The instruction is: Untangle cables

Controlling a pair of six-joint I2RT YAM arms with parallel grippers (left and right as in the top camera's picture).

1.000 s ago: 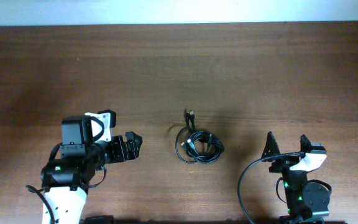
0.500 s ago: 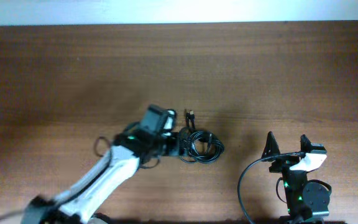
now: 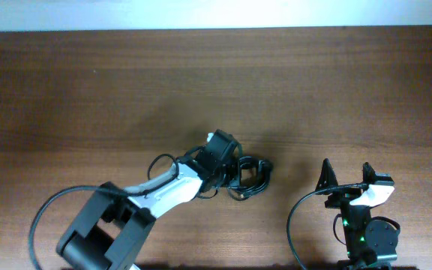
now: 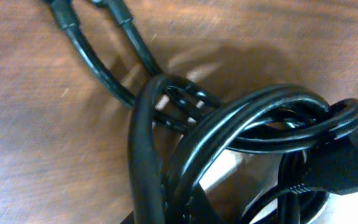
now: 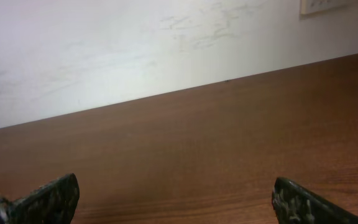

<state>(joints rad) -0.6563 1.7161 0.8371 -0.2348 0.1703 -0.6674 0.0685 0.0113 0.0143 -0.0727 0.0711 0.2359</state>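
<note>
Seen from overhead, the thin black flexible cables (image 3: 255, 175) lay in one bunched coil near the middle of the brown wooden table (image 3: 313, 90). The left arm stretched in from 7 o'clock, and its left fingers (image 3: 229, 163) sat on the coil's 9 o'clock edge. Whether they were spread or pinching a strand could not be told from there. The right fingers (image 3: 325, 174) were parked well apart from the bundle, toward 4 o'clock, and spread wide with nothing between them. The left wrist view was filled by the cables (image 4: 229, 124): several loops crossed and wrapped over one another, with two strands running off toward 11 o'clock across the table (image 4: 36, 124). The fingers themselves did not show clearly, so their state stayed unknown. The right wrist view showed the right fingers (image 5: 45, 200) spread at both lower corners, with bare table (image 5: 197, 137) and a white wall (image 5: 104, 50) beyond, and no cable. By this look the task had barely begun: no cord was separated, and all the pulling apart was left to do.
</note>
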